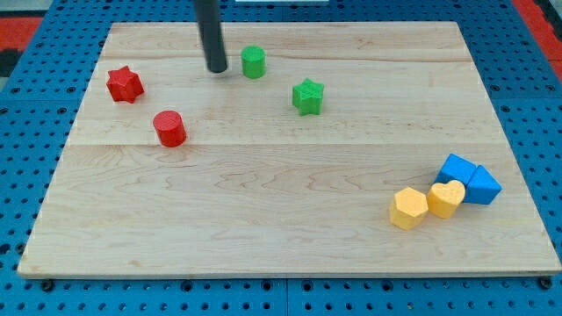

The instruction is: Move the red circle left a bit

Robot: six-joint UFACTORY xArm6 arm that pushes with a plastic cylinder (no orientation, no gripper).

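Observation:
The red circle (pixel 169 128) stands on the wooden board at the view's left, below and right of the red star (pixel 125 84). My tip (pixel 217 68) rests on the board near the view's top, above and to the right of the red circle, well apart from it. The tip is just left of the green circle (pixel 253 62), not touching it.
A green star (pixel 308 96) lies right of the middle top. At the view's lower right a yellow hexagon (pixel 409 208), a yellow heart (pixel 446 198) and two blue blocks (pixel 470 180) cluster together. The wooden board (pixel 281 228) lies on a blue pegboard.

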